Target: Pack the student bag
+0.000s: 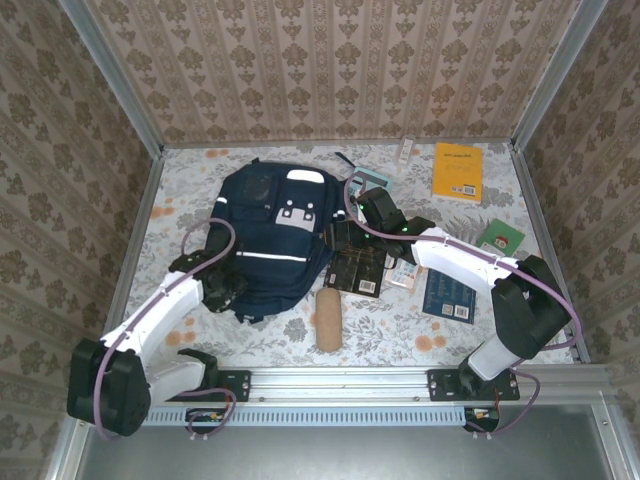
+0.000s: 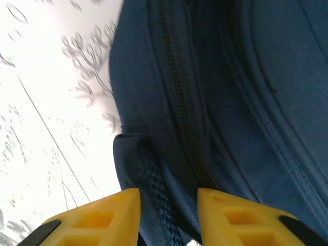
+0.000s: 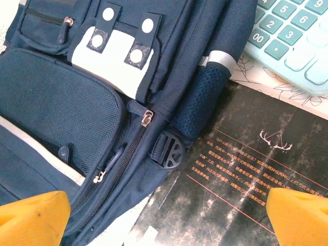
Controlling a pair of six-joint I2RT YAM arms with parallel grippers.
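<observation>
Top view: one bag [image 1: 270, 240] lay left of centre on the table [image 1: 400, 338]. One yellow book [image 1: 458, 170], one blue book [image 1: 448, 293] and one tan roll [image 1: 328, 320] were counted near it, their print too small to read. Left wrist view: the left claw [image 2: 168, 205] stood narrowed astride one fold of the bag; whether it pinched could not be told. Right wrist view: the right claw [image 3: 166, 218] stood wide over the bag's edge, one dark book [image 3: 241, 169] with Chinese lines, and one calculator [image 3: 292, 36], key "00" legible.
</observation>
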